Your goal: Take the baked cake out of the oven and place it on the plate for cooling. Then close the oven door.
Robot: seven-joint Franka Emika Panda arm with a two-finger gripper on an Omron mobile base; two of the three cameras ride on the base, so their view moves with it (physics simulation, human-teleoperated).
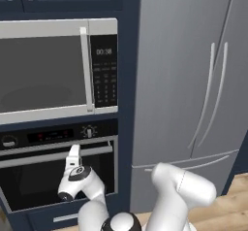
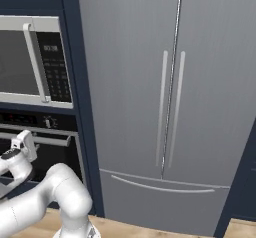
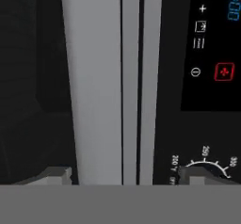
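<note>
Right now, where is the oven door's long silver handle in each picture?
Left base view: the handle runs across the lower left, under the control strip.
Right base view: at the left edge, mid-height.
Hand view: a tall grey bar, centre.
Shared landmark: the control strip.

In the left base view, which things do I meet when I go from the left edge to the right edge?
Microwave with the oven under it and the gripper at the oven door handle → dark blue cabinet panel → refrigerator.
</note>
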